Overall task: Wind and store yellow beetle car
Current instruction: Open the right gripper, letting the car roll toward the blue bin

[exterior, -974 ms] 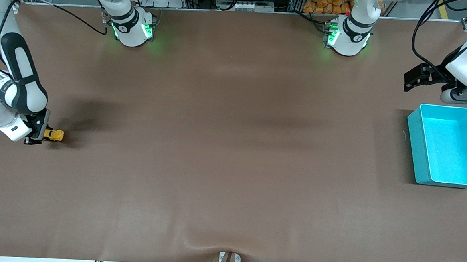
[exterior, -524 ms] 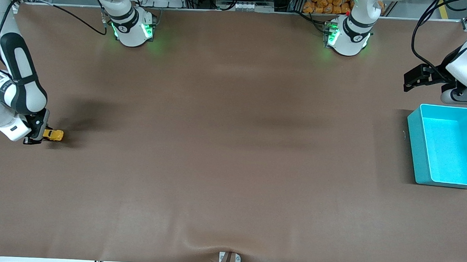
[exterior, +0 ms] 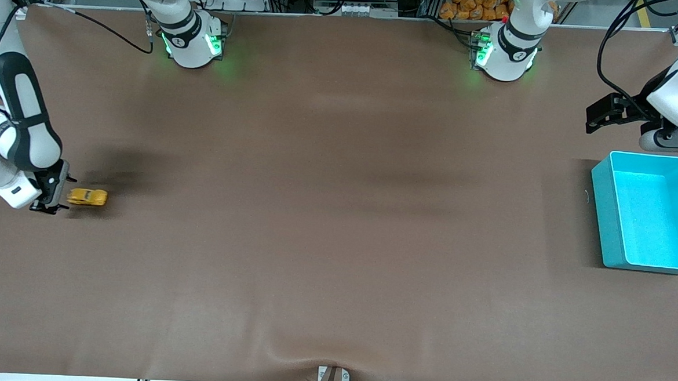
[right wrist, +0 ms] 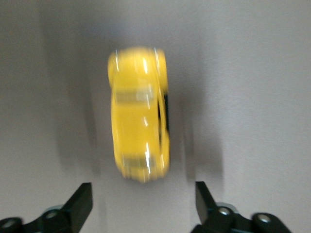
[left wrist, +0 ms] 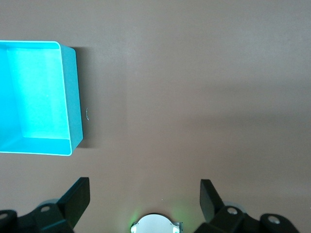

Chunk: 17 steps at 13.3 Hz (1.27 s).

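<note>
- You are looking at the yellow beetle car (exterior: 87,197) sitting on the brown table (exterior: 338,213) at the right arm's end, free of any grip.
- In the right wrist view, the yellow beetle car (right wrist: 139,127) is showing blurred, lying just ahead of the two fingertips and touching neither.
- Your right gripper (exterior: 47,199) is sitting low at the table just beside the car, on the side toward the table's edge, with its fingers (right wrist: 80,203) spread apart and nothing between them.
- Your left gripper (exterior: 601,114) is waiting up in the air at the left arm's end of the table, near the turquoise bin (exterior: 602,210); its fingers (left wrist: 77,199) are standing wide apart and holding nothing.
- The turquoise bin (left wrist: 73,104) is standing well apart from the car, at the opposite end of the table, and you are seeing only its bare floor inside.
</note>
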Available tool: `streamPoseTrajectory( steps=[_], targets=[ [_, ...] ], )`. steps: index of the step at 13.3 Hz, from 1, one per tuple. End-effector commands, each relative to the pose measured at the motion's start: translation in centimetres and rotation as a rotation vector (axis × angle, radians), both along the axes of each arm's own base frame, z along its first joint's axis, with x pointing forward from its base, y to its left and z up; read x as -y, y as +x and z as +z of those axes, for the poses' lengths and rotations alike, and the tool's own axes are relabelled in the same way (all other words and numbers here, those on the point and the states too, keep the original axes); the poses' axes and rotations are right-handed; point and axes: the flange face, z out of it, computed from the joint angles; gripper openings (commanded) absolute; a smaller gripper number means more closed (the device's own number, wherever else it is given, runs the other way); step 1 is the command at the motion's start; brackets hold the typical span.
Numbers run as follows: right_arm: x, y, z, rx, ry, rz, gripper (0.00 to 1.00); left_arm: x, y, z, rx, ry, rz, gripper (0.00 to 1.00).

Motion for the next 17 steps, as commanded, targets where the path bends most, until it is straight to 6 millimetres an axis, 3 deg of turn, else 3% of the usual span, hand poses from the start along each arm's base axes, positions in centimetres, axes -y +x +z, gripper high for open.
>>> streamPoseTrajectory(
  steps=[1,17],
  targets=[
    [1.0,1.5,1.6,-0.010,0.032,0.005,1.00,0.1,-0.5,0.2,-0.006,-0.014,0.014,1.00],
    [0.3,3.6,4.4,0.009,0.071,-0.016,1.00,-1.4,-0.1,-0.8,-0.027,-0.014,0.043,1.00]
  ],
)
